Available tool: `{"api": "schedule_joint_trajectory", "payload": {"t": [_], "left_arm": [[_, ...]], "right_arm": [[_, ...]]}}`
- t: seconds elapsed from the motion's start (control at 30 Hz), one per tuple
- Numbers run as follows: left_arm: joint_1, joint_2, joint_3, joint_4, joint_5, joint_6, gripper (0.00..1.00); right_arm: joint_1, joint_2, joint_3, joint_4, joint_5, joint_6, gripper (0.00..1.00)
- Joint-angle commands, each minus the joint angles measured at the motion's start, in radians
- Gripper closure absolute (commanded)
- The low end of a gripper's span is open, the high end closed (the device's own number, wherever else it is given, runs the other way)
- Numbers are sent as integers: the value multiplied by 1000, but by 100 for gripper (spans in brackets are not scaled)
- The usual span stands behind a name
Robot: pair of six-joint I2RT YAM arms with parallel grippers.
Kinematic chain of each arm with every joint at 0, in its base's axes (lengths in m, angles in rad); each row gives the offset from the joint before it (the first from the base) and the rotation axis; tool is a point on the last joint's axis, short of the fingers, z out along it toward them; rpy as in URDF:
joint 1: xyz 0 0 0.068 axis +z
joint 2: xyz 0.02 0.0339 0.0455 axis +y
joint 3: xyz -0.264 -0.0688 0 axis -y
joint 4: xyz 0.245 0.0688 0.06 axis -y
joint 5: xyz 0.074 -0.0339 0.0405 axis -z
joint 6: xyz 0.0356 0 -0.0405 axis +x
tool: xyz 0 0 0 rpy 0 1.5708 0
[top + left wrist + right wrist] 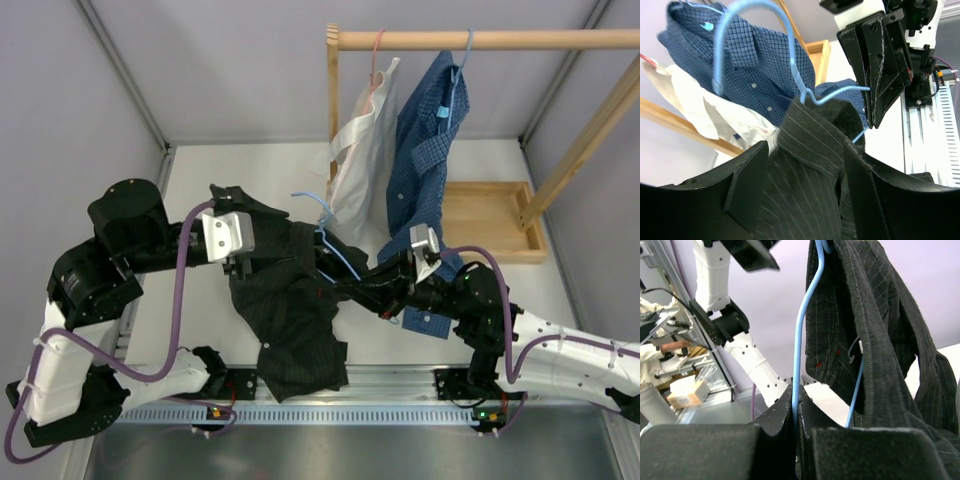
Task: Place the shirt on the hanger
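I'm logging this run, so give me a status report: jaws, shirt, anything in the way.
Left jaws open, shirt between them. Right jaws shut on hanger wire. Shirt draped partway over hanger. Blue checked shirt hangs close behind hanger.

Shirt (290, 330): black, fine pale pinstripes; tiny red marks by an inner seam. Hanger (799, 340): light-blue wire. Checked shirt (425, 150): dark blue, small check, white buttons. White shirt (362, 150): plain, on a pink hanger (377, 48). Rail (500, 39): pale bare wood. Worktop (200, 180): white. Left tool (805, 145) and right tool (796, 395): matt black fingers. Arms mixed black and white; cable (180, 300) purple.
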Motion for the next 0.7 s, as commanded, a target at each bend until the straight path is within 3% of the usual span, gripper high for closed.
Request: {"api": "schedule_joint_trajectory", "payload": {"t": [0.0, 0.17, 0.27, 0.4, 0.43, 0.67], "left_arm": [[-2, -3, 35, 55, 5, 33, 34], [-2, 43, 61, 59, -53, 30, 34], [-2, 52, 35, 13, -10, 55, 36], [-2, 69, 1, -2, 20, 70, 49], [-2, 78, 4, -10, 27, 72, 60], [-2, 108, -2, -33, 89, 66, 88]], "right_arm": [[15, -14, 43, 11, -45, -18, 100], [15, -13, 43, 30, -67, -8, 100], [17, -16, 49, 36, -76, -11, 100], [15, -13, 54, 51, -119, -17, 100], [15, -11, 61, 50, -127, -18, 100], [15, 9, 78, 54, -145, -24, 100]]}}
